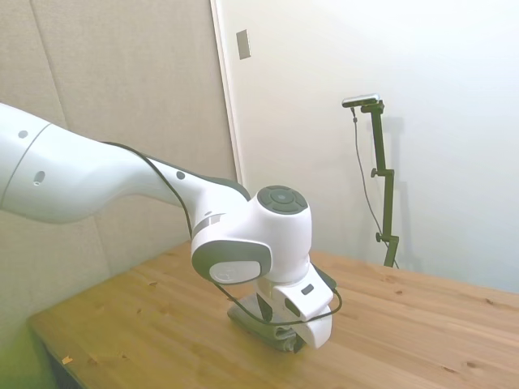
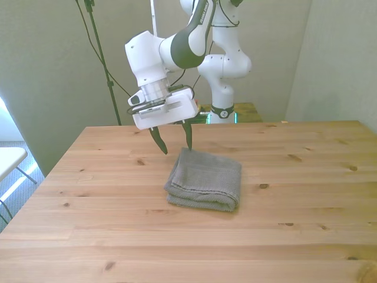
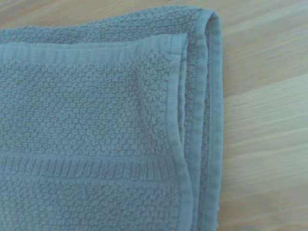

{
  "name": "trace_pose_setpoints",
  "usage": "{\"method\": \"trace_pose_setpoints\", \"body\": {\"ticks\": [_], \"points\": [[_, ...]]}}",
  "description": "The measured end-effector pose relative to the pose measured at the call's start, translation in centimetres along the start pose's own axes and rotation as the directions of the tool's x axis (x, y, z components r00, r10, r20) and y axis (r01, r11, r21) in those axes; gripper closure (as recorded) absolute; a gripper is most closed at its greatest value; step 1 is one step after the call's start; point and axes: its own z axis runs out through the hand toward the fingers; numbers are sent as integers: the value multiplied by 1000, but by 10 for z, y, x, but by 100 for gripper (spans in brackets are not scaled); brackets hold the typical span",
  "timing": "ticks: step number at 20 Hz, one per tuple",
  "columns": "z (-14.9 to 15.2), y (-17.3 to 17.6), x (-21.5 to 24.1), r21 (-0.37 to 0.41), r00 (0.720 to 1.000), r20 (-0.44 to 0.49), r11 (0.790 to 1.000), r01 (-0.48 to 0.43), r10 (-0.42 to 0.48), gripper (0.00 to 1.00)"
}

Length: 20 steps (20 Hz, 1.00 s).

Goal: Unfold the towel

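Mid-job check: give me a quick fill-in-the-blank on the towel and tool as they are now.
1. The towel lies ____ on the table.
2. The tool has its fingers ____.
3. The tool is near the towel's corner on the front view's ____.
4. The tool holds ____.

Missing words: folded; open; left; nothing

Gray towel (image 2: 205, 181) with waffle weave and ribbed band; light wooden table (image 2: 306, 177).

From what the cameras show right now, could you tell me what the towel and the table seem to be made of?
The towel looks like soft gray terry cotton: nubbly looped weave, stitched hems, matte. The table looks like pale pine planks: knots and grain lines, with a smooth, faintly satin finish.
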Motion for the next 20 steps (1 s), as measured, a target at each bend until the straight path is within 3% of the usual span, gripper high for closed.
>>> {"method": "trace_pose_setpoints", "body": {"ticks": [1, 2, 20], "points": [[3, -1, 2, 8, 1000, 5, 1000, 6, -6, 0], [5, -2, 3, 17, 1000, 8, 1000, 10, -10, 100], [21, -10, -1, 62, 994, 36, 993, 103, -105, 100]]}}
